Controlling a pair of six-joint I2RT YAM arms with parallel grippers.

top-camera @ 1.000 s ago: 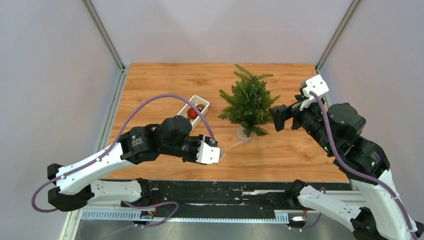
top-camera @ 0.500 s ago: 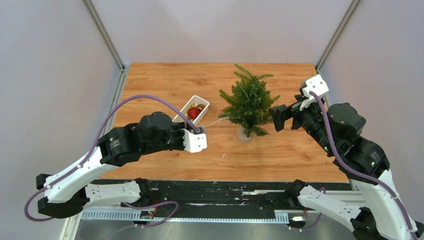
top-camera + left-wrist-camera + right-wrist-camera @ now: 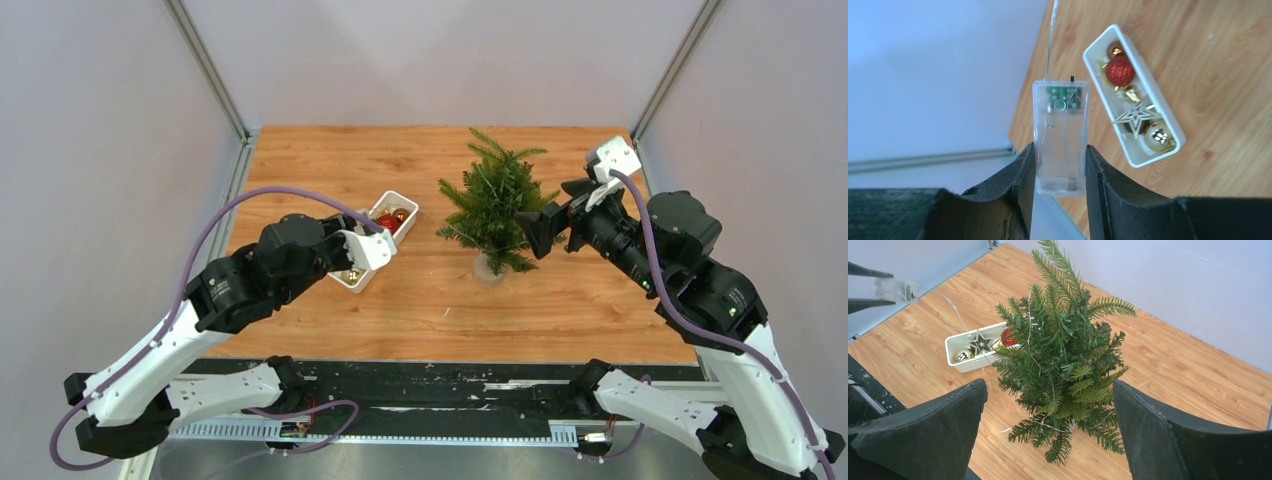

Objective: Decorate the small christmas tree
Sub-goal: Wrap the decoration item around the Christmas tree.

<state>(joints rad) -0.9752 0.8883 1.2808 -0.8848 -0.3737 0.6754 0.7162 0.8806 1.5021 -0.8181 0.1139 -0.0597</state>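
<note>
Well, the left gripper has its jaws clenched on a clear battery box by the white tray, its wire trailing to the small christmas tree standing mid-way along the counter. Drape with slack so the tree doesn't tip; the right gripper, jaws released wide, hovers beside it.

Top camera overlooks the whole table; the nearer right wrist camera shares its small christmas tree.

On my wood bench: white tray w/ a red glitter ball, star & shiny gold ball inside. Clear battery box up off the bench, thin wire off its top.
</note>
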